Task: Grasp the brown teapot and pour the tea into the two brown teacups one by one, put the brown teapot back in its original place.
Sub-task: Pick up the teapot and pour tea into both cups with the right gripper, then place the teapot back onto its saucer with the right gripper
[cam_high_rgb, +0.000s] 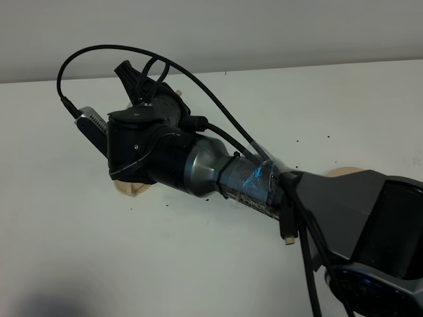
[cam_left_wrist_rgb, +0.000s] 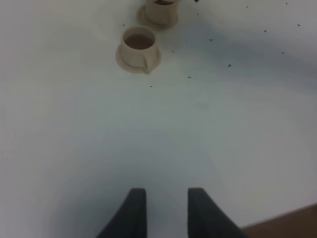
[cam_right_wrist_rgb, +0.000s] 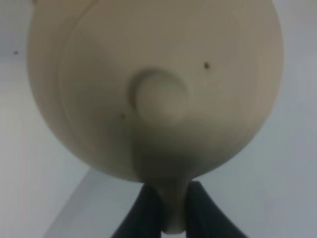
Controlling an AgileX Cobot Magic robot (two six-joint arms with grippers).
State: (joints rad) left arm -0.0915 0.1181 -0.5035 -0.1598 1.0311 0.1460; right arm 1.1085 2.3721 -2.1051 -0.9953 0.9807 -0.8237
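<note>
The brown teapot (cam_right_wrist_rgb: 158, 84) fills the right wrist view, seen lid-on with its knob in the middle. My right gripper (cam_right_wrist_rgb: 172, 201) is shut on its handle (cam_right_wrist_rgb: 173, 213). In the exterior view my right arm (cam_high_rgb: 198, 165) reaches across to the left and hides the teapot. A tan piece (cam_high_rgb: 132, 188) shows under the wrist; I cannot tell what it is. The two brown teacups stand on their saucers in the left wrist view. The near one (cam_left_wrist_rgb: 139, 45) holds dark tea and the far one (cam_left_wrist_rgb: 159, 11) is cut off by the frame edge. My left gripper (cam_left_wrist_rgb: 166, 210) is open and empty, well short of the cups.
The flat round tan plate (cam_high_rgb: 345, 172) peeks out behind the right arm's base at the right. Small dark specks dot the white table (cam_left_wrist_rgb: 228, 99). The table's brown front edge (cam_left_wrist_rgb: 287, 225) shows beside the left gripper.
</note>
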